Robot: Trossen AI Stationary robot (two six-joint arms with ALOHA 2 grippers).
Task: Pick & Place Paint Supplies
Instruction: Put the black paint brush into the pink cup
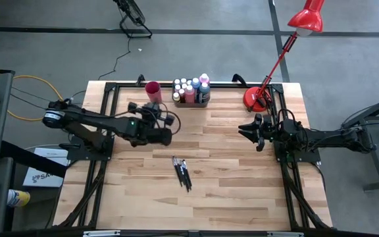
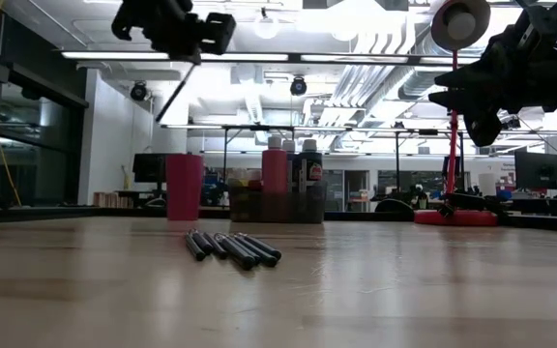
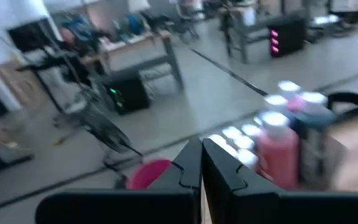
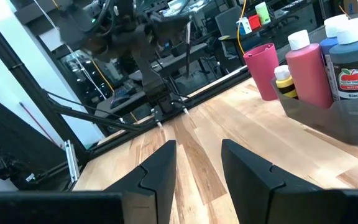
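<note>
1. The left gripper hangs above the table, between the red cup and the loose paintbrushes. Its fingers are pressed shut. In the low view and the right wrist view a thin dark rod slants down from them, most likely a paintbrush held in the grip.
2. The right gripper waits near the table's right edge, close to the red lamp base. Its fingers stand partly apart with nothing between them.
3. The paint bottles already stand upright in the grey tray, just beside the cup at the table's far edge. Several brushes lie bundled side by side near the table's middle, well apart from the cup.
4. Judged from this, the step in hand is carrying a brush to the cup. To do it well:
   - Keep the grip firm, since a thin handle can slip or pivot between closed fingers.
   - Bring the low end of the brush over the cup's mouth before descending, so it clears the rim.
   - Approach from the side away from the tray, because the tall bottles stand close enough to be knocked.
   - Release only once the tip is inside the cup, so the brush leans against the wall and does not fall out.
5. The bundled brushes look tightly packed, so separating one cleanly will likely need a careful, narrow approach.
</note>
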